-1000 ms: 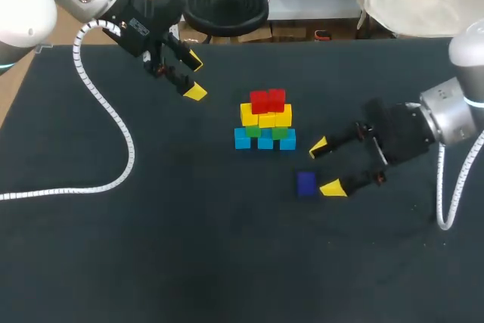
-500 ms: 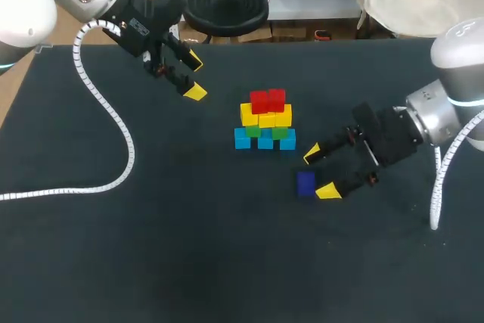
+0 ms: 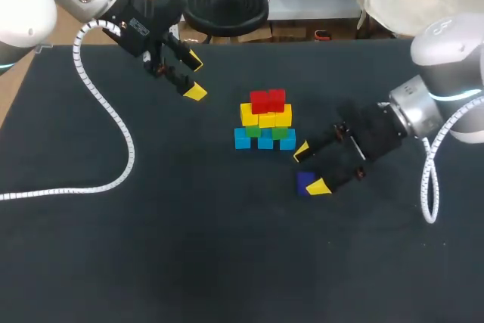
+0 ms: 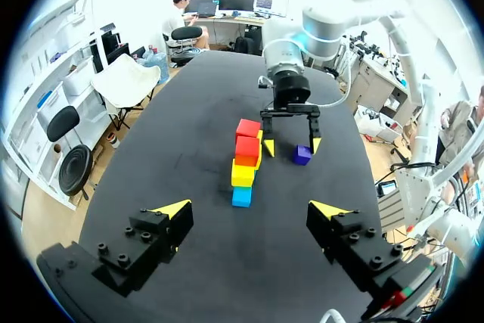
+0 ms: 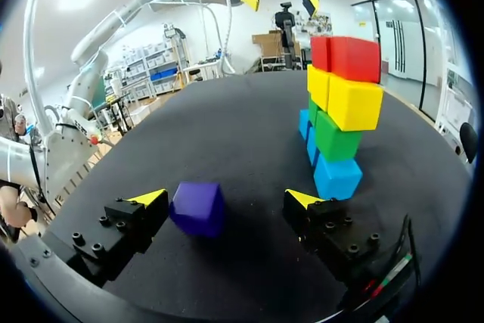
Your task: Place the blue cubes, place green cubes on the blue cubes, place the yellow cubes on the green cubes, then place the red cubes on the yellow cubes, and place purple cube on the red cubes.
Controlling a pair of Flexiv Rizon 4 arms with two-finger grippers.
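Black worktop [image 3: 189, 262], centre: stepped stack with blue cubes [image 3: 265, 141] at the base, then green cubes [image 3: 280, 132], yellow cubes [image 3: 266, 116] and red cubes [image 3: 268, 100] on top. Purple cube [image 3: 305, 182]: on the worktop near the stack, between the spread fingers of the right end effector [image 3: 309, 169]. Left end effector [image 3: 195, 76]: spread, well apart from the stack.

Smooth, faintly glossy plastic-looking purple cube [image 5: 197, 207] lies on the matt black table [image 3: 189, 262].

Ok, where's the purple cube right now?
In the head view the purple cube lies on the table, right of centre, just near-side of the stack, between the open fingers of the right gripper.
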